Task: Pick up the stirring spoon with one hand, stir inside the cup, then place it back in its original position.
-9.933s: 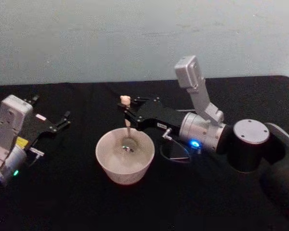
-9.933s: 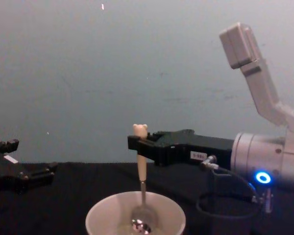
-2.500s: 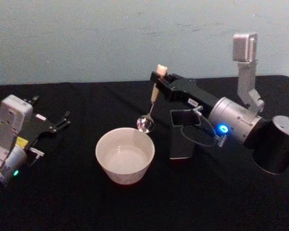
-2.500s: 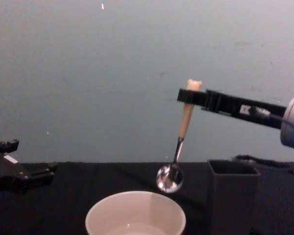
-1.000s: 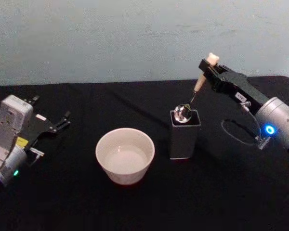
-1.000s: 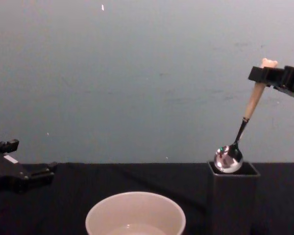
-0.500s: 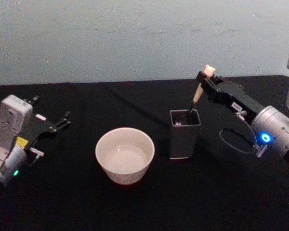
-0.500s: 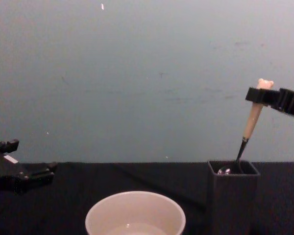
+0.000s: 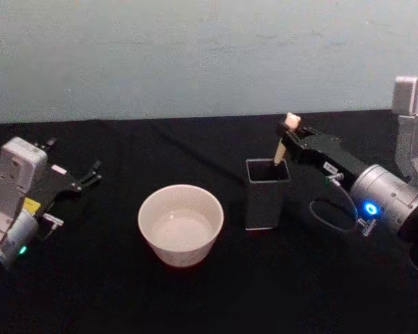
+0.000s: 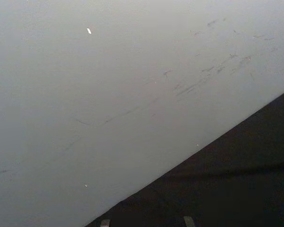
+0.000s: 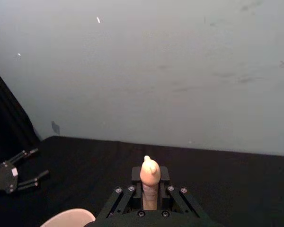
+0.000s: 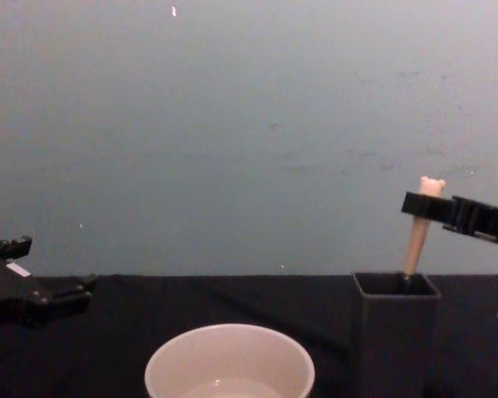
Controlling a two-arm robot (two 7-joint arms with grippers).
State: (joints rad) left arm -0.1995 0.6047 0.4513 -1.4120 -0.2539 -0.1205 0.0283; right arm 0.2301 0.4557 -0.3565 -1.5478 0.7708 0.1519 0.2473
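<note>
Black table [image 9: 195, 299], right end effector [image 9: 287, 142] gripping stirring spoon [image 12: 417, 236]

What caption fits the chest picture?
Right gripper lowers the stirring spoon into the dark holder beside the cup.

Silver arms, black end effectors

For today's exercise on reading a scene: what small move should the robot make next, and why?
Probably lower the spoon a little further, then open the right claw and let go. The stirring spoon is still being lowered into the dark holder, its bowl hidden inside and only the beige handle showing above the rim, with the claw clamped just under the bear head. The cup sits apart, and the left claw is parked at the table's left.
</note>
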